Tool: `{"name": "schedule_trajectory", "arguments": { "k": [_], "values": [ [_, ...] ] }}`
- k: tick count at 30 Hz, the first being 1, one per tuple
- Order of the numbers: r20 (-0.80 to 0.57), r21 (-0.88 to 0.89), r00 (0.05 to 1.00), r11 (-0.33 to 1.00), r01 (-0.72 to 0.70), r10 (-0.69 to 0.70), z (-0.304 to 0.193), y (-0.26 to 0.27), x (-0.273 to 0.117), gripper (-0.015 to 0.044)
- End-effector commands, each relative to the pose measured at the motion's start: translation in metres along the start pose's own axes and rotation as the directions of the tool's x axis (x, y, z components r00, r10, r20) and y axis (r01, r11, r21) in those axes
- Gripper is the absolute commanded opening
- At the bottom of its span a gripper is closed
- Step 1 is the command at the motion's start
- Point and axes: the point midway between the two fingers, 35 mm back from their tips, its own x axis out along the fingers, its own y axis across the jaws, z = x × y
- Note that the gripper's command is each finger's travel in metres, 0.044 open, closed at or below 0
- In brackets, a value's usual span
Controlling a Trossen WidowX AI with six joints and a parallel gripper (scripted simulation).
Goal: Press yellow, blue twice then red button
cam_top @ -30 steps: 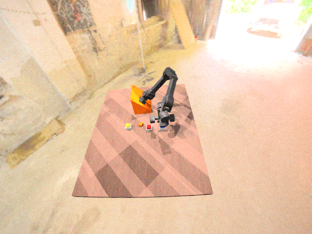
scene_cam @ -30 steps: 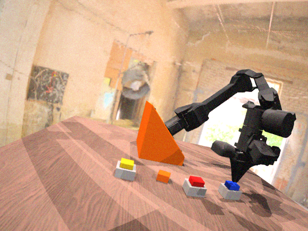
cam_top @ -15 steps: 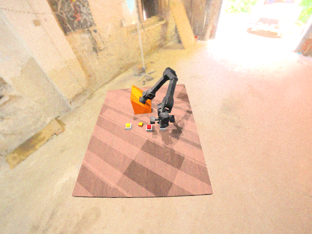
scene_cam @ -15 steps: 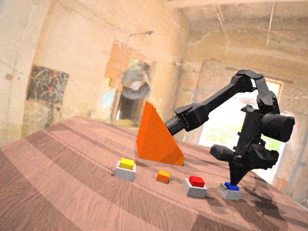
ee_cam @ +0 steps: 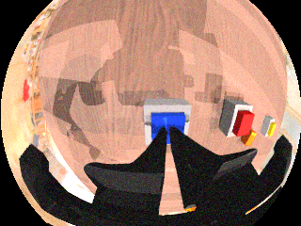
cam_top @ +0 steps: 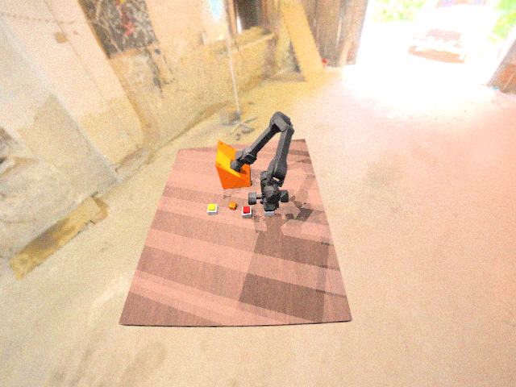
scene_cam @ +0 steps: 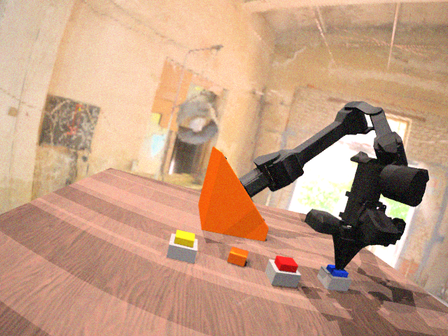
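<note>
There was one dark arm (cam_top: 283, 150) (scene_cam: 318, 141), and it had one gripper (cam_top: 269, 209) (scene_cam: 339, 268) (ee_cam: 167, 129) with two fingers. The gripper was closed, its two tips close together and pointing down, and it was holding nothing between them.

Three buttons were on the one wooden table (cam_top: 195, 250) (scene_cam: 126, 271) (ee_cam: 141, 61), each one in its own pale housing. The tips were touching the top of the one blue button (cam_top: 268, 213) (scene_cam: 332, 280) (ee_cam: 160, 120). Its cap was standing lower above its housing than the other two caps; whether it was at the very bottom, I could not tell.

The one red button (cam_top: 247, 210) (scene_cam: 285, 265) (ee_cam: 243, 123) was near the blue one, with its cap raised. The one yellow button (cam_top: 212, 207) (scene_cam: 185, 239) (ee_cam: 272, 129) was the farthest of the three from the gripper, and its cap was also raised. One small orange block (cam_top: 232, 205) (scene_cam: 237, 257) (ee_cam: 249, 137) was lying between the yellow and the red buttons, apart from both. Behind these things stood one big orange wedge (cam_top: 235, 179) (scene_cam: 227, 206).
</note>
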Motion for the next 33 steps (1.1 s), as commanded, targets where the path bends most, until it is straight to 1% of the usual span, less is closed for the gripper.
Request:
{"name": "schedule_trajectory", "arguments": {
  "k": [1, 3, 7, 8, 11, 13, 17, 19, 24, 26, 31, 33],
  "values": [
    [0.000, 0.000, 1.000, 1.000, 0.003, -0.003, 0.000, -0.001, -0.019, 0.0020],
    [-0.002, 0.002, 1.000, 1.000, 0.004, -0.004, -0.001, -0.001, -0.029, 0.0020],
    [-0.002, 0.002, 1.000, 1.000, 0.005, -0.005, 0.000, -0.001, -0.032, 0.0020],
    [-0.002, 0.002, 1.000, 1.000, 0.007, -0.007, 0.001, -0.001, -0.039, 0.0020],
    [-0.002, 0.003, 1.000, 1.000, 0.009, -0.009, 0.001, -0.001, -0.080, 0.0020],
    [-0.002, 0.003, 1.000, 1.000, 0.007, -0.007, 0.000, -0.001, -0.091, 0.0020],
    [-0.002, 0.003, 1.000, 1.000, 0.007, -0.007, 0.000, -0.001, -0.091, 0.0020],
    [-0.002, 0.003, 1.000, 1.000, 0.011, -0.011, 0.002, -0.011, -0.091, 0.0020],
    [-0.002, 0.005, 1.000, 1.000, 0.018, -0.018, 0.005, -0.093, -0.092, 0.0020],
    [-0.003, 0.004, 1.000, 1.000, 0.013, -0.013, 0.002, -0.112, -0.092, 0.0020],
    [-0.003, 0.003, 1.000, 1.000, 0.012, -0.012, 0.002, -0.115, -0.092, 0.0020],
    [-0.003, 0.004, 1.000, 1.000, 0.013, -0.013, 0.003, -0.115, -0.081, 0.0020]
  ]
}}
